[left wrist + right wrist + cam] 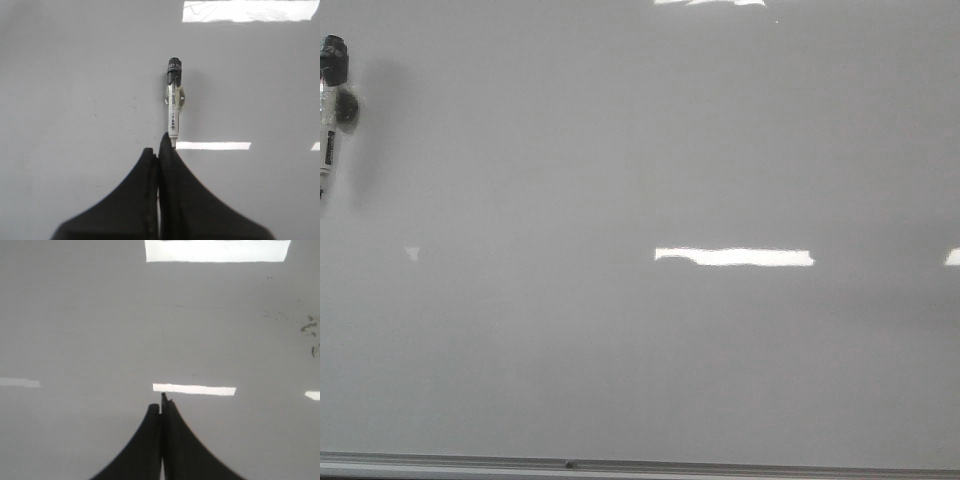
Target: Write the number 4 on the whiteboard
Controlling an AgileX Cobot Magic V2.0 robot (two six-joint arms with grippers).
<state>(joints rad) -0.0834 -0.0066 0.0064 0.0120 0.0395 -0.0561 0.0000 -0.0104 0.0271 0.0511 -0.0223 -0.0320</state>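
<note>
The whiteboard is glossy pale grey and fills every view. No drawn number 4 shows on it. A marker with a black cap and a clear-white barrel lies on the board at the far left of the front view. In the left wrist view the marker lies just beyond my left gripper. Its near end is hidden behind one fingertip. The left jaws are shut together with nothing between them. My right gripper is shut and empty over bare board. Neither gripper shows in the front view.
A thin grey metal frame edge runs along the board's near side. Bright rectangular light reflections lie on the surface. Faint dark smudges mark the board in the right wrist view.
</note>
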